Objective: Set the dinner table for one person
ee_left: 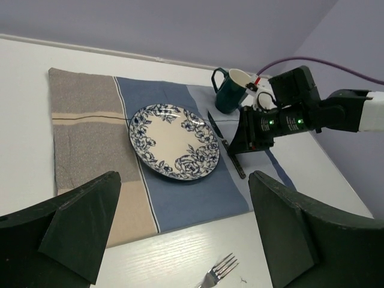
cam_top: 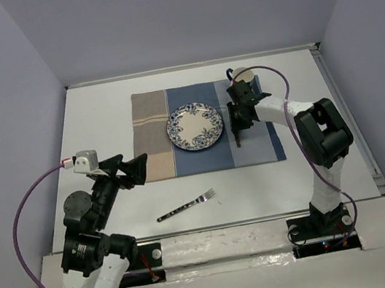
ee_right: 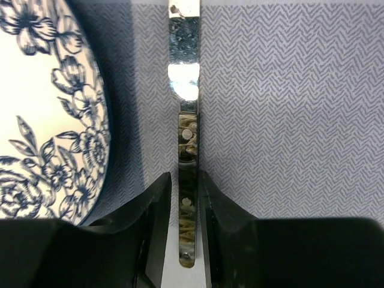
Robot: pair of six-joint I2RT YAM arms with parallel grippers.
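While my left claw (ee_left: 183,180) hangs wide open over the near worktop (cam_top: 100,122), the fork (ee_left: 217,268) just ahead of it lies untouched. Farther out, my right claw (ee_right: 185,180) stands narrow around the knife (ee_right: 188,138) handle. I cannot tell if it is pinching or merely flanking. The knife looks like thin, stiff, slick steel, so I would hold the riveted handle. The plate (ee_right: 48,120) sits just left of that claw, the mug (ee_left: 228,96) beyond. The worktop beneath looks hard and smooth.

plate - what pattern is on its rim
Dark blue flowers and leaves on a cream plate, clearest in the right wrist view.
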